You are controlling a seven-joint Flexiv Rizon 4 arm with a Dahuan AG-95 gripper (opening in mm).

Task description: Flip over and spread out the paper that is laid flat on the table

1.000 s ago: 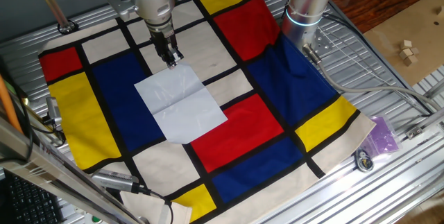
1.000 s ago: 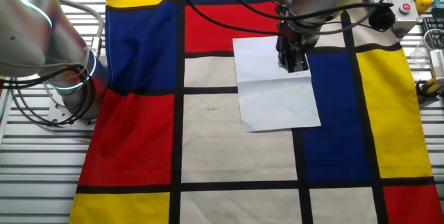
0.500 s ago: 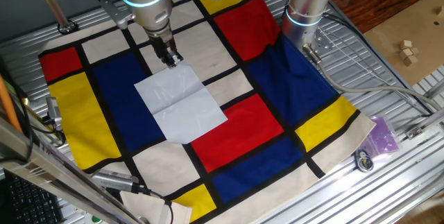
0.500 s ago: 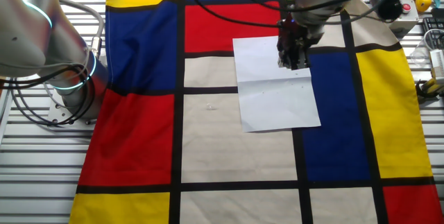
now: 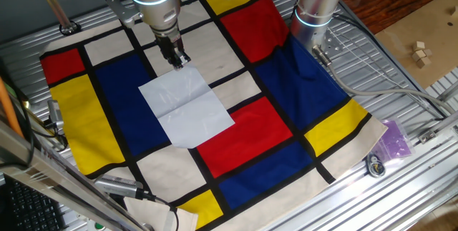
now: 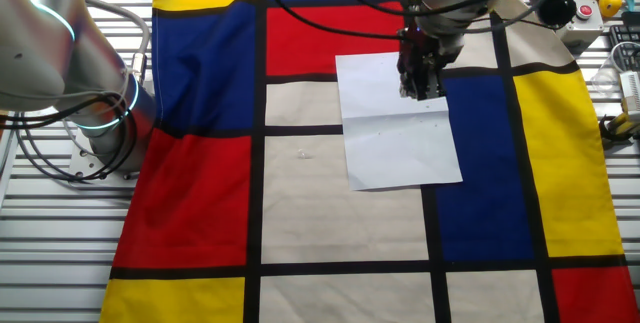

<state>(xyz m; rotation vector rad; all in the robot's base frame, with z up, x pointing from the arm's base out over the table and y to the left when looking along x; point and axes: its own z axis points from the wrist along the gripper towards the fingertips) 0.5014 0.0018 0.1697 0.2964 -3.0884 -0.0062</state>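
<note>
Nearest us in one fixed view, along the front edge of the table (image 5: 401, 127), the cloth (image 5: 265, 127) hangs off the ribbed metal, and we see no container anywhere, so nothing is held in one. Toward the middle, the paper (image 5: 187, 106) lies flat and spread, straddling a blue block and a cream one, with faint creases showing. At its far corner our gripper (image 5: 177, 61) stands upright with its tips well above the sheet's edge; the fingers look nearly together, but they do not pinch the paper. We judge it sits there to catch a corner for the flip, which is not yet done
</note>
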